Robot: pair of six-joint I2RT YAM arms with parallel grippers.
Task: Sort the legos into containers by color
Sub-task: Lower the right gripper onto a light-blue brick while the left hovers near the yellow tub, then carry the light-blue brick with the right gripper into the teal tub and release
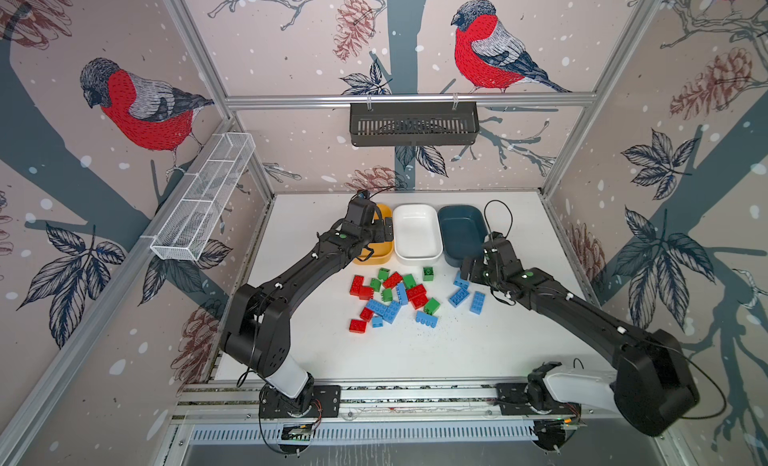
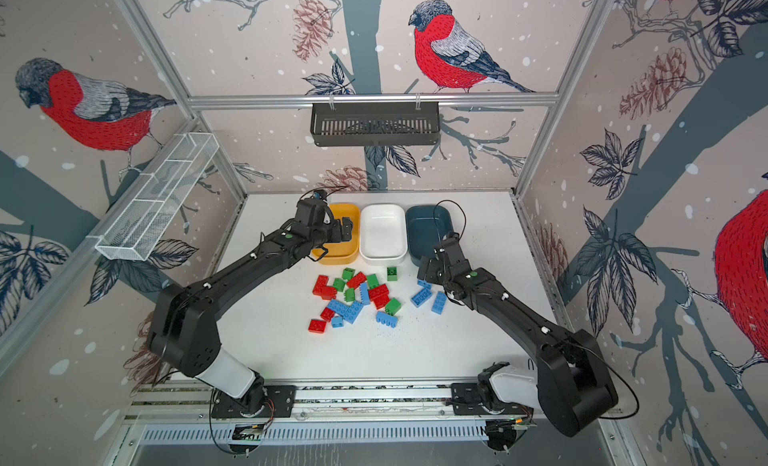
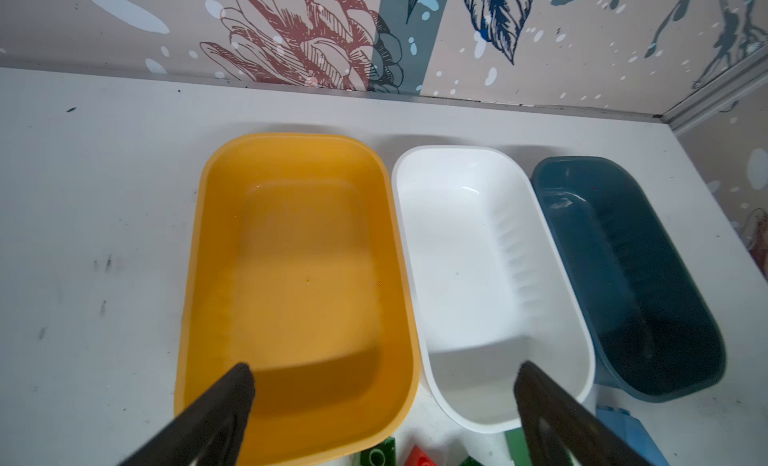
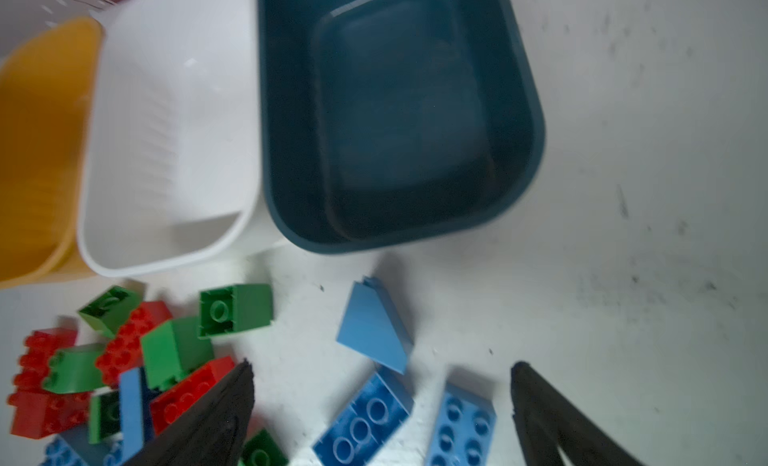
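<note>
Red, green and blue legos (image 1: 395, 295) lay scattered on the white desk (image 1: 415, 351), before the yellow tub (image 3: 291, 256), white tub (image 1: 417, 231) and teal tub (image 1: 459, 231). The left tool (image 3: 384, 370) hung spread over the yellow tub; the right tool (image 4: 382, 365), spread and empty, hovered above blue bricks (image 4: 365, 418).

Both arms matte black. Left arm (image 1: 291, 276) & right arm (image 1: 582, 314): boxy links, fat rounded joint housings. Lowest link of each wears a white shell: left shell (image 1: 286, 376) at 7 o'clock in a top view, right shell (image 1: 577, 385) at 5 o'clock. Small green dot (image 1: 343, 236) near each wrist. White clips (image 1: 279, 285) along the links; thin black cable (image 1: 497, 201) loops off the wrist. Black base plates (image 1: 328, 395) w/ screw holes. Left hand (image 3: 382, 372) & right hand (image 4: 382, 368): black tapered fingers (image 3: 232, 401), rough-textured.
</note>
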